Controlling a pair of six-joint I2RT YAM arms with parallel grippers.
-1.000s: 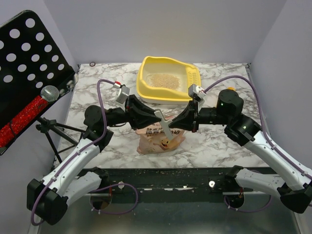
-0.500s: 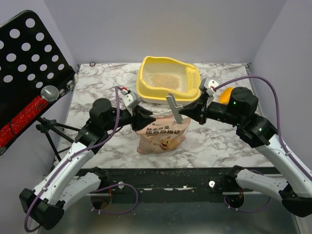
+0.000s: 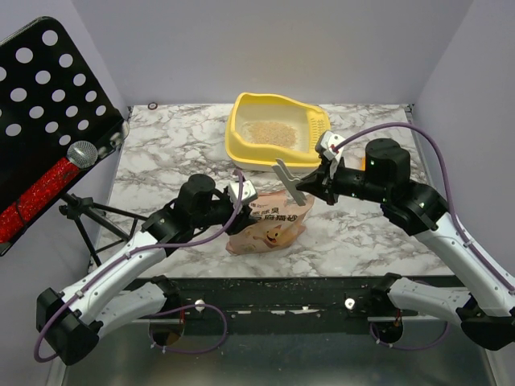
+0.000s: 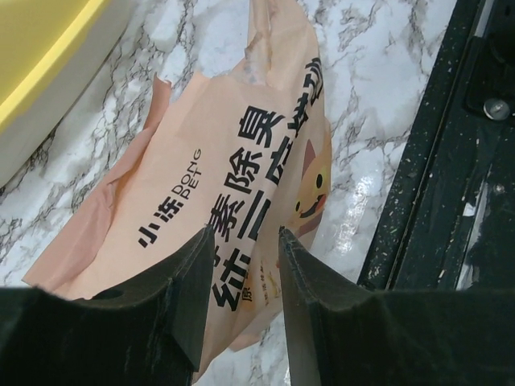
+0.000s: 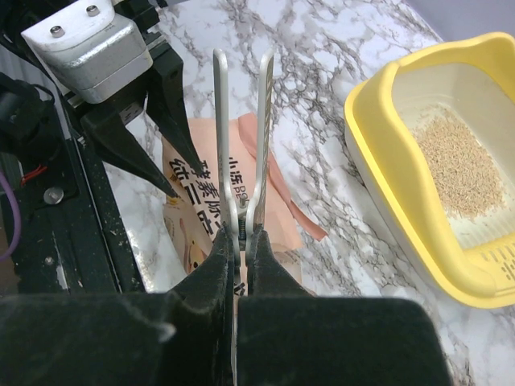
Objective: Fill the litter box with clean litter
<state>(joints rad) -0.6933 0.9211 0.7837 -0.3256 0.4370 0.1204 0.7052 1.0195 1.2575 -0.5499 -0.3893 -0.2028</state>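
The pale-yellow litter box [image 3: 238,137] stands at the back middle of the table, with a thin patch of clean litter [image 3: 269,133] inside; both show again at the right of the right wrist view, litter box [image 5: 386,173] and litter [image 5: 459,161]. A crumpled tan printed bag [image 3: 267,227] stands upright in front of the box. My right gripper [image 3: 312,189] is shut on a silver spring clip [image 5: 241,121], held in the air above the bag's top. My left gripper [image 4: 245,249] hangs open just over the bag [image 4: 233,177], nothing between its fingers.
A black perforated music stand [image 3: 48,88] with a microphone [image 3: 80,153] and tripod stands off the table's left edge. A black rail [image 3: 282,285] runs along the table's near edge. Walls close in the back and right sides.
My left gripper opened wider, drew back from the clip and dropped low over the bag. My right gripper moved the clip away toward the litter box and kept it.
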